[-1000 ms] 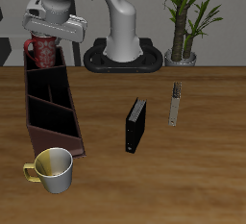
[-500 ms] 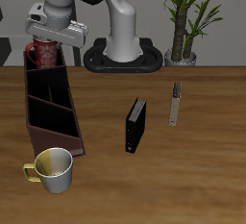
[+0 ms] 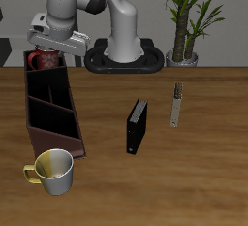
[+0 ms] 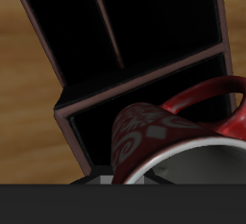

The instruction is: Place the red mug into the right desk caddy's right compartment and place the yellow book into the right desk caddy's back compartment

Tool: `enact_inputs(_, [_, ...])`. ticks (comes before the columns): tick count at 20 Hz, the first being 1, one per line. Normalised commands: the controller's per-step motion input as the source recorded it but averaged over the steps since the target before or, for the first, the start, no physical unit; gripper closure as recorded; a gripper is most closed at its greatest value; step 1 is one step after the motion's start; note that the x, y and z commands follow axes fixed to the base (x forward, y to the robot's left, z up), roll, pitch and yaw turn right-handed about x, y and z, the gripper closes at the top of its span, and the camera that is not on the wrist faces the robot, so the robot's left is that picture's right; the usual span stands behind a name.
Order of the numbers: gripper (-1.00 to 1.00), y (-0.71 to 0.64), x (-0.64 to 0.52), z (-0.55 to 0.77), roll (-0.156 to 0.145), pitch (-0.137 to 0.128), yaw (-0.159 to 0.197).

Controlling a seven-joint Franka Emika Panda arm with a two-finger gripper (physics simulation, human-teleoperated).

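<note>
My gripper (image 3: 45, 51) is shut on the red mug (image 3: 41, 62) and holds it upright partly inside the small squarish end section of the right desk caddy (image 3: 68, 113), the end farthest from the table's front edge. The mug's base is below the caddy's rim. In the wrist view the mug's lower part is inside the black end section, with the caddy's rim (image 4: 69, 115) beside it. The yellow book (image 3: 175, 104) stands on edge on the table, far from the caddy.
A black book (image 3: 137, 126) stands on edge mid-table. A yellow-and-white mug (image 3: 53, 170) sits by the caddy's near end, close to the table's front edge. The robot base (image 3: 121, 55) and a potted plant (image 3: 184, 21) stand at the back.
The gripper has come down with the red mug, from about rim level to partly inside the caddy's far end section. Nothing else has moved.
</note>
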Motion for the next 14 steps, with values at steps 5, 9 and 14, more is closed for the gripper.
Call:
enact_inputs(5, [-1.0,-0.07,0.05,-0.19,-0.034,0.079,-0.037])
enact_inputs(9, [-1.0,-0.09,0.09,-0.11,-0.031,0.055,-0.015])
enact_inputs(14, [-1.0,-0.04,0.01,0.01,-0.009,0.023,-0.029])
